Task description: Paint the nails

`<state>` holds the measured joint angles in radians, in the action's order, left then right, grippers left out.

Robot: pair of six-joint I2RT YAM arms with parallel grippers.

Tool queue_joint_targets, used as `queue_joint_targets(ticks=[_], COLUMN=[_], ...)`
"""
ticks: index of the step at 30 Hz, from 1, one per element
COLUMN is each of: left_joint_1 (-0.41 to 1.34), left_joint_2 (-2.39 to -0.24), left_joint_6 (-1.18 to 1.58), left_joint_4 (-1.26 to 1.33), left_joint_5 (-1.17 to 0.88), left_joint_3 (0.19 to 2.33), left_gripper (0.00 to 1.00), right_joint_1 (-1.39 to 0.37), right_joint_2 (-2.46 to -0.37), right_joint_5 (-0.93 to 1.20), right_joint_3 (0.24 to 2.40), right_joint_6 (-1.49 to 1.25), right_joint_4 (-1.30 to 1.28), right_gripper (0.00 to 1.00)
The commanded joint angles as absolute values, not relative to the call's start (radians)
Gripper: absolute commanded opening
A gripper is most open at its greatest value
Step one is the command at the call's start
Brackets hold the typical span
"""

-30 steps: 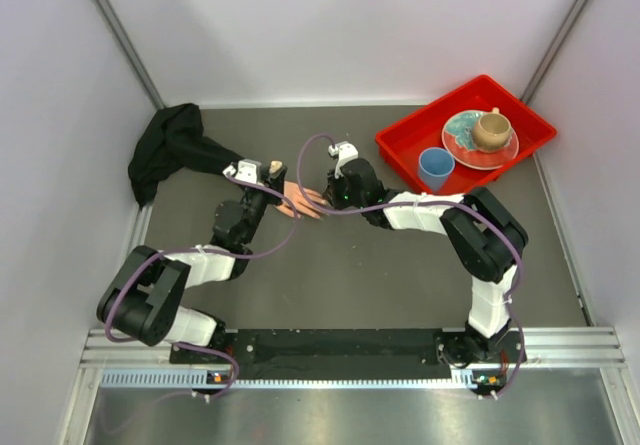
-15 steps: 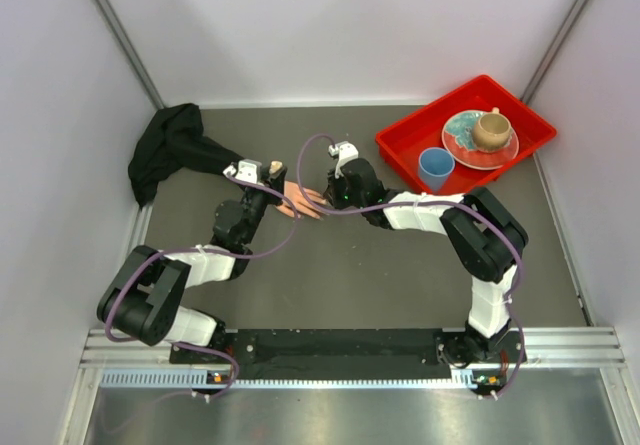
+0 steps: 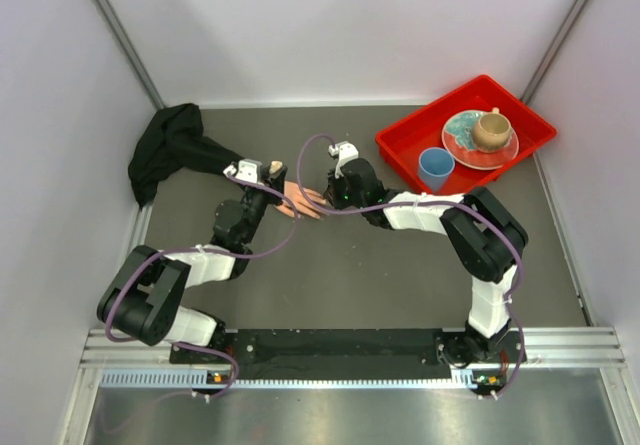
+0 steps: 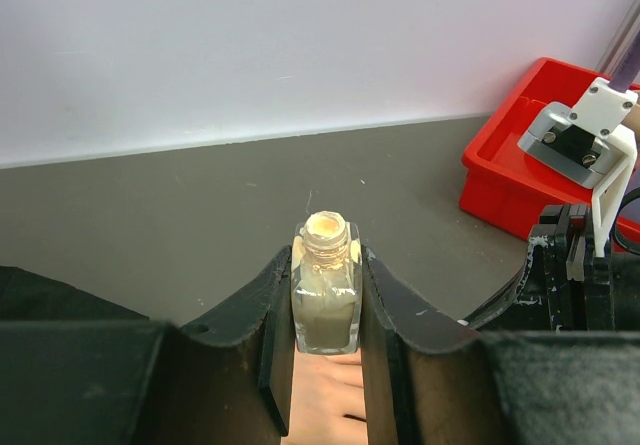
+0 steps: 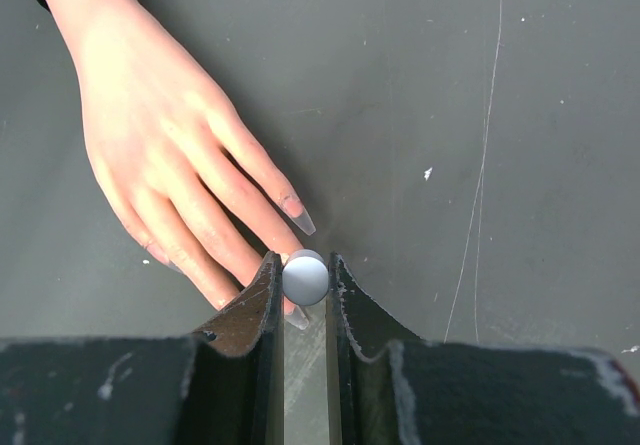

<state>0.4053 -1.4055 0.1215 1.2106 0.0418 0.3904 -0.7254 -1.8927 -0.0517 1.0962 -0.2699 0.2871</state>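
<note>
The pink-beige mannequin hand lies flat on the table, its black sleeve running back left. In the right wrist view the hand points toward my jaws, and one long nail shows pale. My right gripper is shut on a round white brush cap, right above another fingertip's nail. My left gripper is shut on a small tan glass bottle with an open neck, held upright well above the table.
A red tray at the back right holds a blue cup and a plate with a tan mug. The tray also shows in the left wrist view. White walls enclose the dark table.
</note>
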Motion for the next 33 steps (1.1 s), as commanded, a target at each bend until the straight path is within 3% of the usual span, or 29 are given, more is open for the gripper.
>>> queue_joint_targets(ticks=[1, 33], left_joint_1=[0.400, 0.400], left_joint_2=[-1.408, -1.413], left_joint_6=[0.127, 0.127], left_joint_4=[1.258, 1.253], left_joint_5=[0.026, 0.025], left_joint_3=[0.422, 0.425], left_gripper=[0.00, 0.00], right_joint_1=[-0.722, -0.721], right_joint_2=[-1.871, -1.839], right_joint_5=[-0.058, -0.072], right_joint_3=[1.124, 1.077], right_joint_6=[-0.261, -0.262], right_joint_4=[0.307, 0.311], right_gripper=[0.00, 0.00])
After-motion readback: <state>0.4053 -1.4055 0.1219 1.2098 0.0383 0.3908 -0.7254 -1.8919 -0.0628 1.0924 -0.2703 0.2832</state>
